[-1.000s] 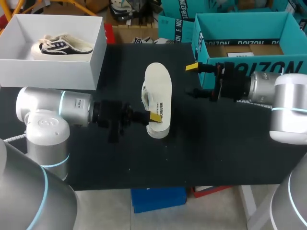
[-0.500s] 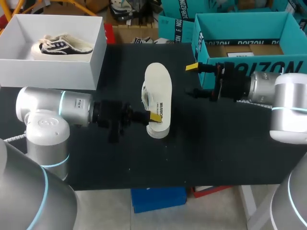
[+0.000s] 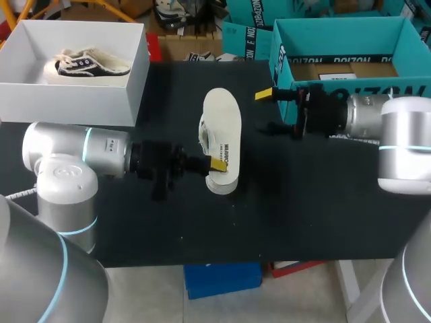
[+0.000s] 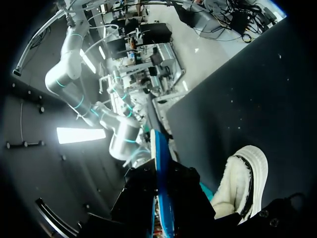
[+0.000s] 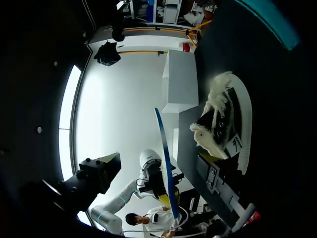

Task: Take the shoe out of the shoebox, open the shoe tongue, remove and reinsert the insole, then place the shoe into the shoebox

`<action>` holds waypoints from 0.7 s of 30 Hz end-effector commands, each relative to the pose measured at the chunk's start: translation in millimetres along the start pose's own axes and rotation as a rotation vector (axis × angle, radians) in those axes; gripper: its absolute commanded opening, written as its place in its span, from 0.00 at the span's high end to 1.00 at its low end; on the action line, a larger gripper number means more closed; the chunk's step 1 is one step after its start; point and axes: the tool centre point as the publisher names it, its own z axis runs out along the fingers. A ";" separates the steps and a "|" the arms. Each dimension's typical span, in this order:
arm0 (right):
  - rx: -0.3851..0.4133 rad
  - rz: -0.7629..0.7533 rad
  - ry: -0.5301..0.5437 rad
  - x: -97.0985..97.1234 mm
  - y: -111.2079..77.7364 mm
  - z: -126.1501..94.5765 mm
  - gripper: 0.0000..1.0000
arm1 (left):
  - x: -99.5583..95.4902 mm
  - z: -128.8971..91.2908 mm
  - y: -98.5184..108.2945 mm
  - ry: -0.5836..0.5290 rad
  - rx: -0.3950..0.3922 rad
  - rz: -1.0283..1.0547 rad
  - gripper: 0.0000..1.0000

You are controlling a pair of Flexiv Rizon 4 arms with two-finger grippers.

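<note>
- Right gripper (image 3: pixel 267 111) is spread wide and holds nothing. The shoe (image 3: pixel 222 138) lies just ahead of it, not touching.
- Left gripper (image 3: pixel 215 163) sits at the insole's heel and clamps it.
- The head view gives mostly the pale insole. The right wrist view shows the shoe's (image 5: pixel 223 124) dark upper and fleecy collar, and the left wrist view shows the fleece lining (image 4: pixel 242 188) beside that gripper.
- Dark print sits on the insole by the left gripper.
- The white box (image 3: pixel 67 104), behind the left gripper, holds a second shoe (image 3: pixel 86 64).
</note>
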 end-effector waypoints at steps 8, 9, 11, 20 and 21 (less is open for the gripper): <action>0.148 0.019 -0.045 -7.7 4.0 24.7 0.00 | 0.2 1.4 -1.1 0.003 -0.006 0.003 1.00; 0.153 0.022 -0.048 -9.4 2.1 25.1 0.00 | 0.2 1.4 -1.1 0.003 -0.006 0.003 1.00; 0.155 0.032 -0.046 -12.7 -1.2 24.3 0.00 | 0.2 1.4 -1.1 0.003 -0.006 0.003 1.00; 0.186 0.045 -0.073 -13.6 -11.8 32.9 0.00 | 0.2 1.4 -1.1 0.003 -0.006 0.003 1.00; 0.188 0.045 -0.074 -13.0 -13.0 34.9 0.00 | 0.2 1.4 -1.1 0.003 -0.006 0.003 1.00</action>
